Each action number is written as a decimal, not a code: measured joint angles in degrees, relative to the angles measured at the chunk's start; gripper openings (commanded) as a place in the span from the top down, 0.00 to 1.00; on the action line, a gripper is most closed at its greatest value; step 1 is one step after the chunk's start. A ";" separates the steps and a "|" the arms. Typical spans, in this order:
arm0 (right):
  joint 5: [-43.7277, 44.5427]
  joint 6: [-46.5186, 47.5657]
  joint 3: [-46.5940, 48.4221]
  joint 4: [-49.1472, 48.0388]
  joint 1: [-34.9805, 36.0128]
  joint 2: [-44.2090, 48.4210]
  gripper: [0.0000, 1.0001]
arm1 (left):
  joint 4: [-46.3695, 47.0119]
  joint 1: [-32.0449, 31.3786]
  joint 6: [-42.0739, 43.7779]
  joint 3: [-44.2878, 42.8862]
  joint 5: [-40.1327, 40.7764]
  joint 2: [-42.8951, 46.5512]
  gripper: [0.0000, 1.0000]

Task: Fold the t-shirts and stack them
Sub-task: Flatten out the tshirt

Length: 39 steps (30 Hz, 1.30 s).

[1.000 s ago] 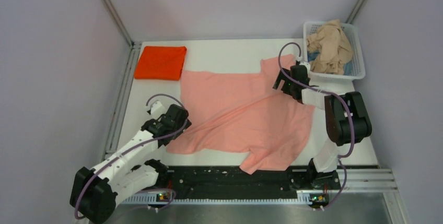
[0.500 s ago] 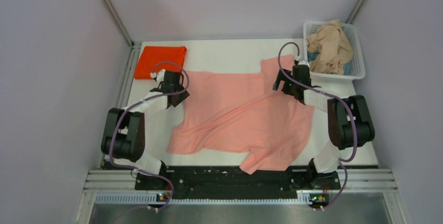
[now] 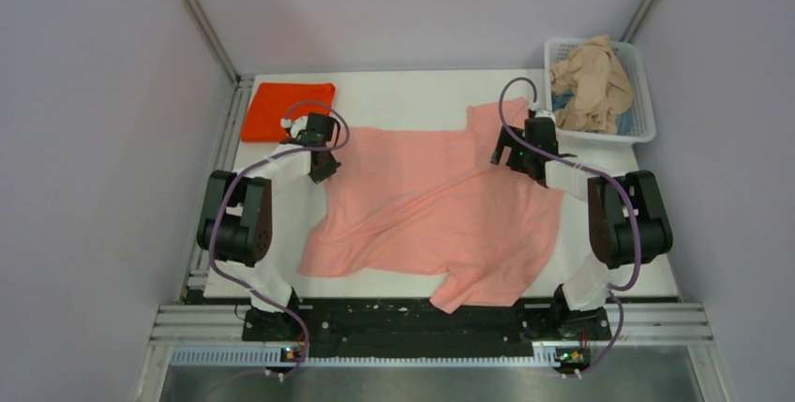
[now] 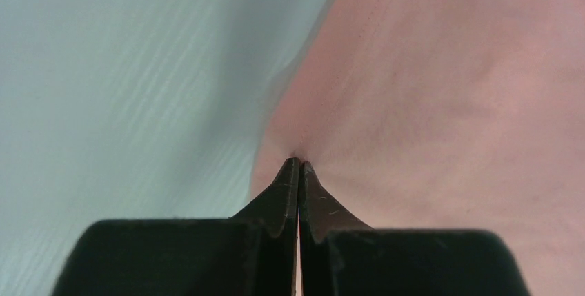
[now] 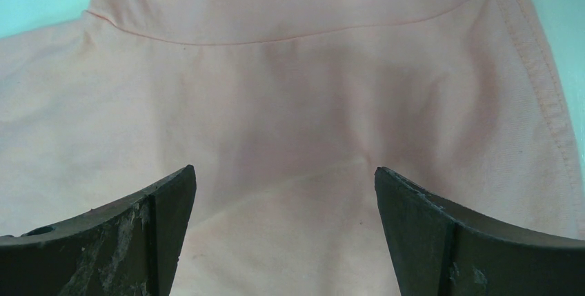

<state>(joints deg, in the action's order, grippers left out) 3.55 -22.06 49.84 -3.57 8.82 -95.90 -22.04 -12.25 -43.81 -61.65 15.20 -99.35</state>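
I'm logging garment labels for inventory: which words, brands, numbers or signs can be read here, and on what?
No text can be read in any view.
salmon-pink t-shirt: plain cloth, no print or tag showing, also in both wrist close-ups.
orange-red t-shirt: plain, nothing written.
beige t-shirt in the white basket: no print visible.
small lit boards at the arm bases: any markings are too small to read.

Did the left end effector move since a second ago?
Yes. The left end effector swung toward the far side, ending beside the folded orange t-shirt, pinching the pink t-shirt.
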 measured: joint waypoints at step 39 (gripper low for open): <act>0.28 0.02 -0.11 0.70 0.00 -0.26 0.01 | -9.27 -0.37 2.56 -13.29 9.64 -9.07 0.32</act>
<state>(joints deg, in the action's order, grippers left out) 3.84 -22.04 49.74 -2.87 8.82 -96.16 -31.31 -12.62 -41.25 -74.94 24.84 -108.42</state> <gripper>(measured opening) 0.987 0.463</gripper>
